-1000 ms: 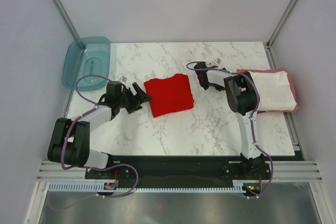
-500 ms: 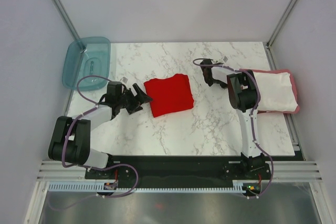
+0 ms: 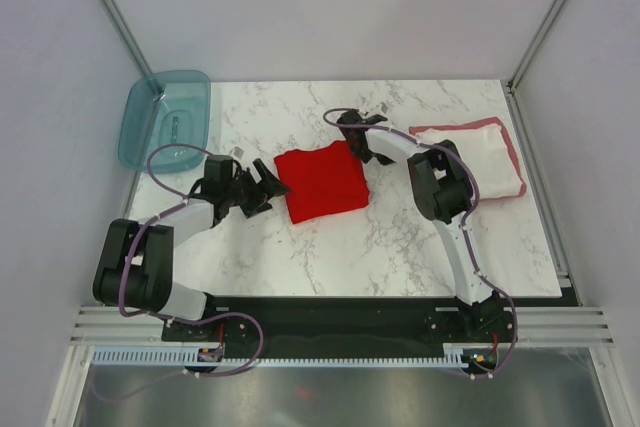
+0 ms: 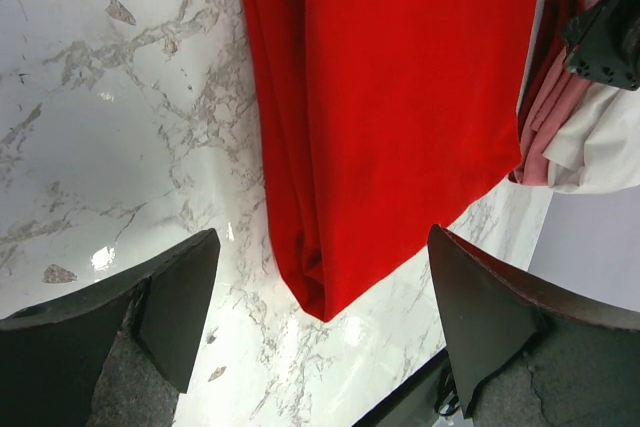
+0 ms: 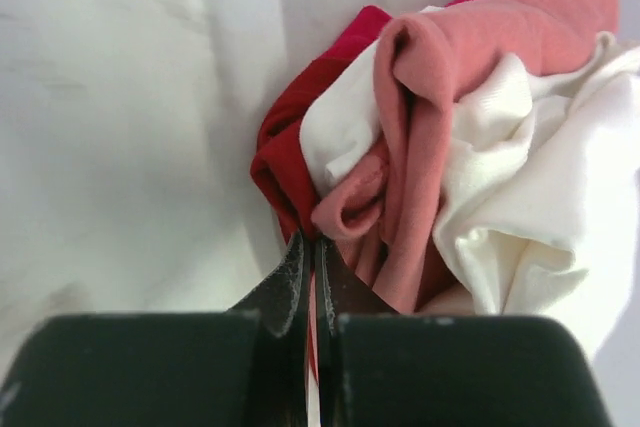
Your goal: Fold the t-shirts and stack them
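The bright red t-shirt [image 3: 322, 180] lies folded at the table's middle and fills the left wrist view [image 4: 400, 97]. My left gripper [image 3: 268, 187] is open and empty at its left edge, its fingertips [image 4: 175, 292] on either side of the shirt's corner and apart from it. The white t-shirt [image 3: 470, 159] lies on the pinkish-red t-shirt [image 3: 468, 125] at the right. My right gripper [image 3: 358, 137] is shut on their bunched left edge, beside the red shirt's far right corner. The right wrist view shows the jaws [image 5: 312, 247] pinching pink cloth [image 5: 470, 57], white cloth [image 5: 540, 177] and a darker red fold [image 5: 285, 162].
A translucent teal tub [image 3: 165, 117] stands at the far left corner. The marble table [image 3: 330, 247] is walled on three sides by pale panels. The right gripper's black body [image 4: 610, 37] shows in the left wrist view beyond the red shirt.
My right gripper has moved left toward the red shirt, dragging the white and pinkish-red shirts with it away from the right edge. The left arm has barely moved.
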You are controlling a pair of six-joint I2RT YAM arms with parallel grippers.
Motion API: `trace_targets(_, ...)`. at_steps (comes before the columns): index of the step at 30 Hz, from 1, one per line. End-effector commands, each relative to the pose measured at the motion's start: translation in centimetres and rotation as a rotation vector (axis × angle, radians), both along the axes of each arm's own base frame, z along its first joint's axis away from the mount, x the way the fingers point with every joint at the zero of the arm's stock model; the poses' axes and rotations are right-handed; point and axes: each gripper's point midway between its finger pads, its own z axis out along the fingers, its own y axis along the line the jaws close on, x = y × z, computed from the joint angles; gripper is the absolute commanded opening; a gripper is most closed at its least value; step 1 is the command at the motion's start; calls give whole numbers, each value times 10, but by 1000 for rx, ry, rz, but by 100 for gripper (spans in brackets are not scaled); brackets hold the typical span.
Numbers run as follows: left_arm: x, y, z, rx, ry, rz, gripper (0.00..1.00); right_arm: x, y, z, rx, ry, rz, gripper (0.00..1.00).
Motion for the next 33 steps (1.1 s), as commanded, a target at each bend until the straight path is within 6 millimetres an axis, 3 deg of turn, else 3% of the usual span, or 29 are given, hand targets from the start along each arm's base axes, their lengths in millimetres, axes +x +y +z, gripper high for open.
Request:
trace_targets(1, 14, -1, 12, 4, -51, 0, 92, 11, 74, 4, 230, -56, 79, 3)
trace_targets(2, 15, -1, 11, 8, -52, -2, 92, 18, 86, 10, 287, -71, 89, 8)
trace_targets(3, 15, -1, 11, 9, -53, -1, 92, 19, 94, 9, 345, -68, 91, 30)
trace_targets(4, 16, 1, 10, 19, -57, 2, 93, 21, 100, 12, 372, -76, 94, 36)
trace_targets(10, 22, 10, 7, 68, -55, 46, 99, 30, 119, 52, 530, -194, 139, 51)
trace_targets(15, 30, 8, 16, 60, -108, 35, 100, 18, 120, 84, 644, -293, 197, 64)
trace_targets(19, 36, 6, 19, 48, -117, 42, 100, 6, 124, 102, 763, -382, 271, 71)
trace_targets(20, 39, 6, 19, 49, -115, 45, 100, -2, 119, 98, 756, -369, 267, 71)
trace_targets(24, 49, 8, 14, 67, -100, 64, 100, -5, 149, 117, 905, -369, 407, 89)
trace_targets(27, 56, 12, 15, 75, -112, 98, 100, -2, 164, 123, 982, -399, 456, 83)
trace_targets(31, 67, 12, 11, 70, -93, 129, 97, -7, 200, 100, 1145, -303, 526, 72)
trace_targets(33, 71, 10, 1, 65, -63, 129, 93, -4, 204, 90, 1187, -267, 520, 73)
